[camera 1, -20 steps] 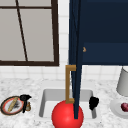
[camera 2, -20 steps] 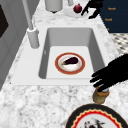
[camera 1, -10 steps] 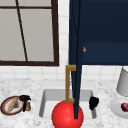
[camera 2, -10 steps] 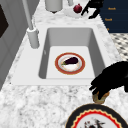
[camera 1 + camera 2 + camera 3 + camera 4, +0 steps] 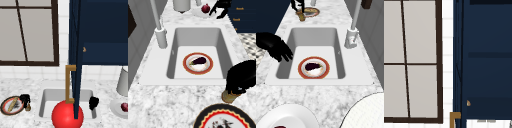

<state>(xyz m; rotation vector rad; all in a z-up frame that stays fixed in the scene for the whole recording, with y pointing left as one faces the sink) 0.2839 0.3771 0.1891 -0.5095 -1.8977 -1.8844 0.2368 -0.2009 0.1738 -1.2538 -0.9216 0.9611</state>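
Note:
My left hand (image 5: 24,99) stands on the counter left of the sink, fingers curled down over a small brown jar (image 5: 28,107). In the left side view that hand (image 5: 245,76) covers the top of the jar (image 5: 229,97); in the right side view the hand (image 5: 296,5) and the jar (image 5: 301,16) sit at the far end. A patterned plate (image 5: 11,105) lies just beside them. My right hand (image 5: 93,102) hovers by the sink's right rim with relaxed fingers, and its spread fingers (image 5: 282,53) show in the right side view. A red-rimmed plate with an aubergine (image 5: 198,62) lies in the sink basin (image 5: 200,37).
An open navy cabinet door (image 5: 76,62) with a brass handle (image 5: 68,83) hangs over the sink. A red ball (image 5: 67,116) shows low in front. A white plate (image 5: 117,108) with a dark red fruit (image 5: 205,8) and a white canister (image 5: 123,82) stand at the right. The faucet (image 5: 160,27) rises behind the sink.
The left hand has settled slightly lower onto the brown jar. The right hand has kept its place.

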